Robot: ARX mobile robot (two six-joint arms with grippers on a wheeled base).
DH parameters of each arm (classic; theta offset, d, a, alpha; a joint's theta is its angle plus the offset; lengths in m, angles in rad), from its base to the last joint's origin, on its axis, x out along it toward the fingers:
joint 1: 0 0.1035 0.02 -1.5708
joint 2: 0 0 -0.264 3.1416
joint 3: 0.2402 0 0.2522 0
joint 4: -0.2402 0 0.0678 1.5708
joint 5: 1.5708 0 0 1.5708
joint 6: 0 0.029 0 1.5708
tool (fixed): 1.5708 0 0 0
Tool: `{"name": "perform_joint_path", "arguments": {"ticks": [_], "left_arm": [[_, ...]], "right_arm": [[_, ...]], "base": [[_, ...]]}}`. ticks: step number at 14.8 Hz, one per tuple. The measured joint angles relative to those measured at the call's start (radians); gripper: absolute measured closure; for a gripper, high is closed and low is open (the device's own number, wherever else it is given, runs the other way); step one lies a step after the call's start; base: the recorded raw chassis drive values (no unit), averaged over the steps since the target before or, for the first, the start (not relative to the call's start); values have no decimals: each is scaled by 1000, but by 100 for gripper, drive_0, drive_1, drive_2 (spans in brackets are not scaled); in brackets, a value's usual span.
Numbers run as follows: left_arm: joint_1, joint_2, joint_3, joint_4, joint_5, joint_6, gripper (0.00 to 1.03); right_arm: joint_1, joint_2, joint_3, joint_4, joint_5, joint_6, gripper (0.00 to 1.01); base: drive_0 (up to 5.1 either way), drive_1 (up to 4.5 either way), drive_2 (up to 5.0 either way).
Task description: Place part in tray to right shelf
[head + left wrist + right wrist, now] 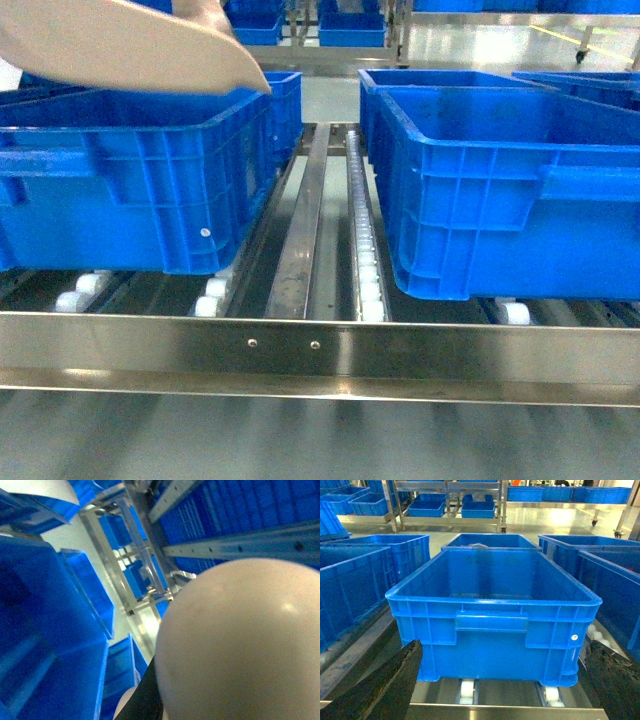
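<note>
The tray (130, 45) hangs above the left-hand blue crate (120, 170), held by the left end effector, while the spread, empty right end effector (500, 680) faces a crate (492, 615) on the right shelf (320, 345), so placement seems undone.

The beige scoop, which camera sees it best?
The head view: the beige scoop shows its flat lip above the left blue crate. The left wrist view shows it as a blurry rounded close-up. The right wrist view misses it.
</note>
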Motion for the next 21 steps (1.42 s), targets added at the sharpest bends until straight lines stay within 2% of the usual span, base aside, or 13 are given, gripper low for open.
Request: {"name": "perform_joint_path", "arguments": {"ticks": [1, 2, 3, 4, 6, 7, 9, 11, 14, 17, 19, 21], "left_arm": [[111, 38, 117, -151, -42, -5, 89], [232, 124, 250, -246, -158, 32, 89], [215, 219, 390, -322, -288, 137, 89], [138, 276, 480, -347, -368, 216, 89], [29, 315, 548, -369, -385, 349, 89], [20, 315, 551, -365, -389, 383, 89], [67, 314, 554, -372, -418, 412, 89], [88, 313, 550, -373, -435, 427, 89], [63, 307, 546, -372, -414, 435, 89], [79, 277, 516, -370, -408, 406, 89], [74, 185, 389, -294, -375, 331, 89], [45, 13, 224, -144, -278, 241, 89]], "right_arm": [[0, 0, 0, -1, 0, 0, 3], [0, 0, 0, 0, 0, 0, 3], [0, 0, 0, 0, 0, 0, 3], [0, 0, 0, 0, 0, 0, 3], [0, 0, 0, 0, 0, 0, 3], [0, 0, 0, -1, 0, 0, 3], [0, 0, 0, 0, 0, 0, 3], [0, 0, 0, -1, 0, 0, 3], [0, 0, 0, -1, 0, 0, 3], [0, 0, 0, -1, 0, 0, 3], [0, 0, 0, 0, 0, 0, 3], [0, 0, 0, 0, 0, 0, 3]], "base": [[0, 0, 0], [0, 0, 0], [0, 0, 0], [0, 0, 0], [0, 0, 0], [0, 0, 0], [0, 0, 0], [0, 0, 0], [0, 0, 0], [0, 0, 0], [0, 0, 0], [0, 0, 0]]}}
